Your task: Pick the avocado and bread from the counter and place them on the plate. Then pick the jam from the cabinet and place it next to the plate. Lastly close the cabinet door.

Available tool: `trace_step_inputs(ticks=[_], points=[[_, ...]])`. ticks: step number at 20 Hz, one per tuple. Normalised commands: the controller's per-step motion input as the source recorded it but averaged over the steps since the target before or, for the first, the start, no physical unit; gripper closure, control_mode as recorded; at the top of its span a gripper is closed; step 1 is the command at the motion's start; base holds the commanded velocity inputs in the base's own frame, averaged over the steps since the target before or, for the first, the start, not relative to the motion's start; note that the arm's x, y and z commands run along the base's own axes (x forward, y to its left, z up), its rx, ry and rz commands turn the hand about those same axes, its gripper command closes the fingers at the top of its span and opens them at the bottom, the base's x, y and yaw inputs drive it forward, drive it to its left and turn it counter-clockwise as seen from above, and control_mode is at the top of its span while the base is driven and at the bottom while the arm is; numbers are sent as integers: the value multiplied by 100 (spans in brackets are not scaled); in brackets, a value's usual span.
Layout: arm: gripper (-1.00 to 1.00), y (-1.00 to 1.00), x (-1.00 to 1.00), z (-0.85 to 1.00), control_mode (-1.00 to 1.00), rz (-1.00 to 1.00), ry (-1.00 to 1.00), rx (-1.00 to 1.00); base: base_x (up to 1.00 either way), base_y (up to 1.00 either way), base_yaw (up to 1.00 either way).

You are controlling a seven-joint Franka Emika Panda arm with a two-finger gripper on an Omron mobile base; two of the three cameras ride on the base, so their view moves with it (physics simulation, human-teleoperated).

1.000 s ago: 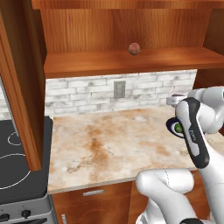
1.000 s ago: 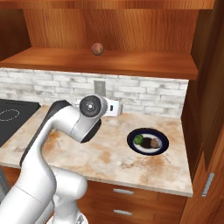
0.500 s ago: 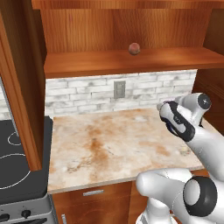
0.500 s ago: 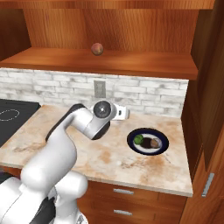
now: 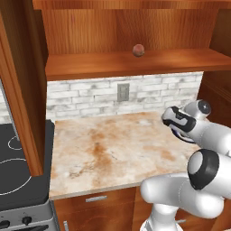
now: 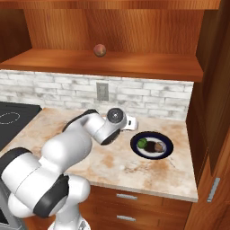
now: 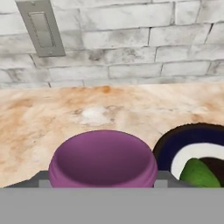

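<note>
The end effector is clamped on the jam: in the hand view the purple jar sits right at the bottom, with a grey finger showing against each of its sides. The jar is held above the desk, facing the pale brick wall and the grey wall socket.

In the right base view the white hand hangs over the back part of the desk, just left of the plate, which lies toward the desk's right back corner. The avocado rests on the left half of the plate and the bread on the right half, the two a little apart. In the hand view the plate's dark rim shows just right of the jar, with the green avocado on its white ring and the plate's dark brown centre behind it.

In the left base view the hand is over the right back area of the desk, and the black stove adjoins the desk's left edge.

The cabinet above stands open, its door seen at the left of the left base view. A reddish-brown ball sits on the cabinet shelf, toward the middle.
</note>
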Motion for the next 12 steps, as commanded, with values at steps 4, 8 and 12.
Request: trace_step_inputs(ticks=[4, 8, 12], points=[[100, 1, 2, -24, -100, 0, 0, 0, 0, 0, 0], [100, 1, 1, -17, -100, 0, 0, 0, 0, 0, 0], [100, 1, 0, -27, -100, 0, 0, -1, 0, 0, 0]])
